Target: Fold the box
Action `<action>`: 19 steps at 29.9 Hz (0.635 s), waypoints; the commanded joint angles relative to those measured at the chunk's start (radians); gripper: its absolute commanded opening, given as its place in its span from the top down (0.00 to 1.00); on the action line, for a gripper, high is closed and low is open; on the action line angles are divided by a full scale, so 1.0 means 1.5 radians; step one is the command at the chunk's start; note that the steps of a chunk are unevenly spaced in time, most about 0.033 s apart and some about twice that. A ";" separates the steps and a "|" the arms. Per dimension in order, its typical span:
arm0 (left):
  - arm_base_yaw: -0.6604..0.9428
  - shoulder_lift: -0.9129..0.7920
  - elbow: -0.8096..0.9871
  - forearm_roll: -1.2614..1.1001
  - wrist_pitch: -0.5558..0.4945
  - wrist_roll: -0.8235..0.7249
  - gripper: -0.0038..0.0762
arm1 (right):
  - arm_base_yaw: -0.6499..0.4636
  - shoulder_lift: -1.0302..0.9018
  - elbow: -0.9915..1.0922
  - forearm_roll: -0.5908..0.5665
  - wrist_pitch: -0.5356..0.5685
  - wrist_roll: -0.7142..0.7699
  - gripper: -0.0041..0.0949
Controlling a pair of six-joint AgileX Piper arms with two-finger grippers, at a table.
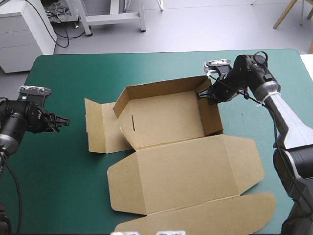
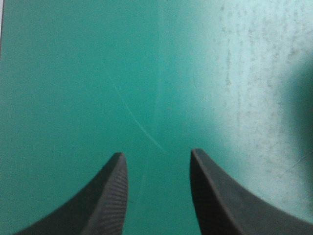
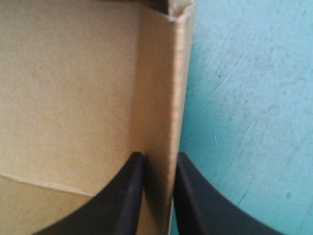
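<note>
The brown box (image 1: 166, 122) sits mid-table as a part-raised tray, its far and right walls up. Its left flap (image 1: 100, 127) lies flat on the cover and its lid (image 1: 186, 169) lies spread toward the near edge. My right gripper (image 1: 204, 94) is at the box's far right corner, opening around the top of the right wall (image 3: 164, 98), one finger inside the box and one outside. My left gripper (image 1: 62, 122) hovers over bare teal-green cover left of the box, open with nothing between its fingers (image 2: 115, 196).
A tuck flap (image 1: 230, 215) of the lid reaches toward the near right edge of the table. Bare teal-green cover (image 1: 63, 73) stretches along the far side and the left of the box.
</note>
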 commanded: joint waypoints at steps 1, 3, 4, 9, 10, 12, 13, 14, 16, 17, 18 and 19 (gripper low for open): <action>0.001 -0.022 -0.017 -0.002 -0.020 0.000 0.59 | -0.004 -0.027 -0.035 0.004 -0.058 -0.007 0.50; 0.001 -0.022 -0.017 -0.002 -0.020 0.000 0.59 | -0.004 -0.027 -0.051 0.004 -0.069 -0.007 0.35; 0.001 -0.022 -0.017 -0.002 -0.020 0.000 0.59 | -0.004 -0.027 -0.060 0.004 -0.069 -0.003 0.31; 0.001 -0.022 -0.017 -0.002 -0.020 0.000 0.59 | -0.004 -0.027 -0.130 -0.007 -0.012 -0.002 0.28; 0.001 -0.022 -0.017 -0.002 -0.018 0.000 0.59 | -0.004 -0.027 -0.146 -0.013 0.008 0.004 0.28; 0.001 -0.022 -0.017 -0.002 -0.019 0.000 0.59 | -0.004 -0.027 -0.179 -0.031 0.050 0.014 0.28; 0.001 -0.022 -0.017 -0.002 -0.019 0.004 0.59 | -0.004 -0.028 -0.186 -0.038 0.050 0.016 0.28; 0.001 -0.022 -0.017 -0.002 -0.020 0.005 0.59 | -0.004 -0.037 -0.189 -0.042 0.050 0.020 0.28; 0.001 -0.022 -0.017 -0.002 -0.017 0.005 0.59 | -0.004 -0.052 -0.190 -0.050 0.050 0.029 0.28; 0.001 -0.022 -0.017 -0.002 -0.016 0.005 0.59 | -0.002 -0.062 -0.190 -0.058 0.050 0.031 0.28; 0.001 -0.022 -0.017 -0.002 -0.015 0.005 0.59 | 0.000 -0.073 -0.188 -0.064 0.050 0.032 0.28; 0.001 -0.022 -0.017 -0.002 -0.014 0.005 0.59 | 0.001 -0.087 -0.183 -0.067 0.050 0.032 0.28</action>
